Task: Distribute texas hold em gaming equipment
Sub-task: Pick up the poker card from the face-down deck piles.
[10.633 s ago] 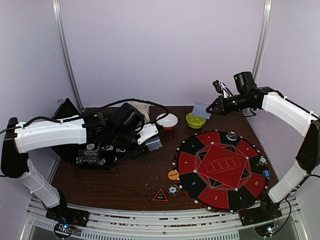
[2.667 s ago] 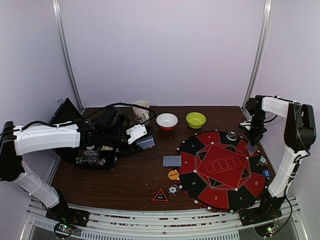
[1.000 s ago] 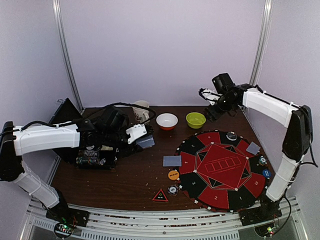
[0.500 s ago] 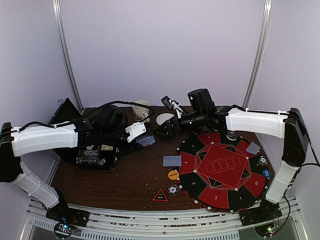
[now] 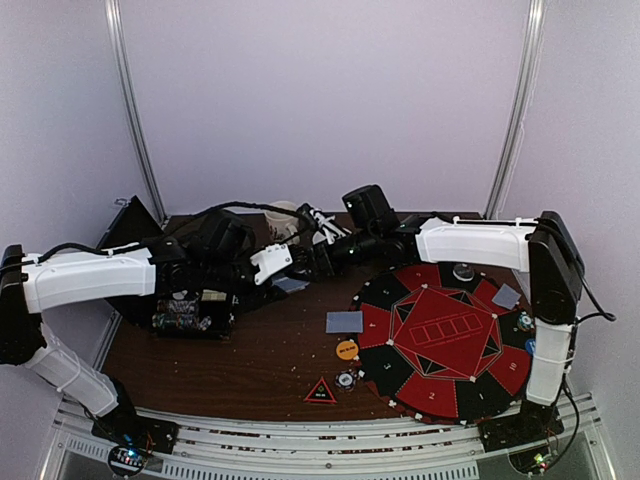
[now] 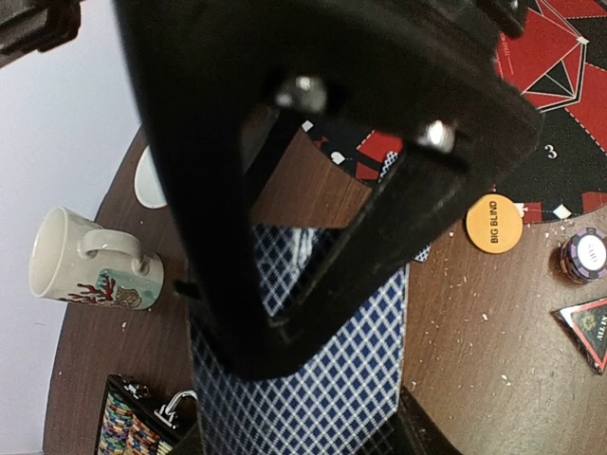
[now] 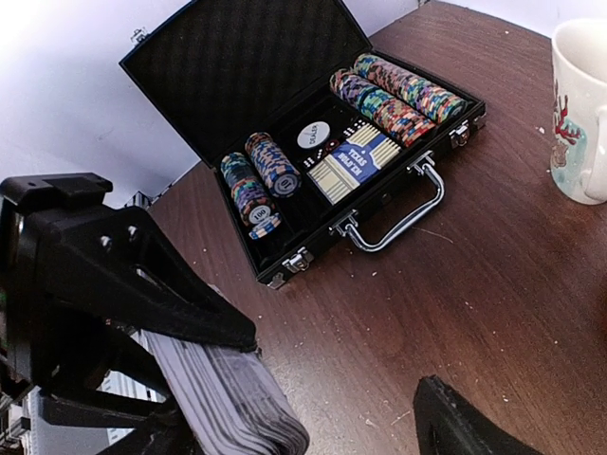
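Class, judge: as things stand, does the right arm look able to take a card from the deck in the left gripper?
Probably yes: the right gripper sits right beside the deck that the left gripper holds, jaws apart, nothing showing between them.

Poker kit tally, desk (image 5: pixel 250 350) and round mat (image 5: pixel 445 340).
Single cards (image 5: pixel 343 322) (image 5: pixel 505 296): 2, at the mat's left and right edges. Deck (image 6: pixel 313 379): 1. Orange disc (image 5: pixel 347 349): 1. Blue disc (image 5: pixel 532 347): 1. Black-and-white discs (image 5: pixel 463 271) (image 5: pixel 525 322): 2, at the mat's far and right edges. Triangular marker (image 5: pixel 320 391): 1. Small chip stack (image 6: pixel 580 256): 1. Round mat: 1. Open chip case (image 7: pixel 237 66): 1, four chip rows inside. Mug (image 7: pixel 580 114): 1. White bowl (image 6: pixel 144 178): 1, only a sliver showing.
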Controlling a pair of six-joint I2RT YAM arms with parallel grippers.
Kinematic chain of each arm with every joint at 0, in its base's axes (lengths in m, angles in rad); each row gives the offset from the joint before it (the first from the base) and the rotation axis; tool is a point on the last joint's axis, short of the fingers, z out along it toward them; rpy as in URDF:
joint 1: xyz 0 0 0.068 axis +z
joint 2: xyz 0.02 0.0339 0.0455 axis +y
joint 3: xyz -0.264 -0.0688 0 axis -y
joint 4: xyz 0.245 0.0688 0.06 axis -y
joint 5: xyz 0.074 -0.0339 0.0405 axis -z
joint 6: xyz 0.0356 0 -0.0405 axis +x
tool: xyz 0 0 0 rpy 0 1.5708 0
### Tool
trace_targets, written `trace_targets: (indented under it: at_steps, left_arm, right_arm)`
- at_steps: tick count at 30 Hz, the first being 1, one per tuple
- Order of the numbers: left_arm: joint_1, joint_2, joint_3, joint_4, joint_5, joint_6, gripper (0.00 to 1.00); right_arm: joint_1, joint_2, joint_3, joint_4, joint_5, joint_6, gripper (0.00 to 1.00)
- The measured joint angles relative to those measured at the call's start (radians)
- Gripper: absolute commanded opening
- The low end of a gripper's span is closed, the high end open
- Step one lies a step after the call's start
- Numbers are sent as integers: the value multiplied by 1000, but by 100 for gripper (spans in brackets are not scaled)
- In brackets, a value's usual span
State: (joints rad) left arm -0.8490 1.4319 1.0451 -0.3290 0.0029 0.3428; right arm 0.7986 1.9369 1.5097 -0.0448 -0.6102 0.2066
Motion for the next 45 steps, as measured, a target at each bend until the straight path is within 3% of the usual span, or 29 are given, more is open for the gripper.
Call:
trace_targets:
  at_steps: [10,17,24,29,33,37,45]
  left_arm:
    - [0,0,-6,-3,-7,0,45]
    - [0,0,-6,-4,-6,0,45]
    - [0,0,-6,-8,-6,0,45]
    - [0,0,-6,-8,-6,0,45]
    - [0,0,-6,-8,-6,0,45]
    - [0,0,-6,-8,-6,0,45]
    - [0,0,-6,-8,-6,0,45]
  right_arm:
    - [9,13,55,-144,71,-79,48]
    - [8,-16,56,-207,91,-111,43]
    - [8,-21,72,-253,90,-127,31]
    - [8,-31,86,-301,90,-133,29]
    - [8,-34,103,-340,91,-142,35]
    - [8,-37,103,-354,91,-151,35]
    - [6,-49,107,-391,85,-158,13]
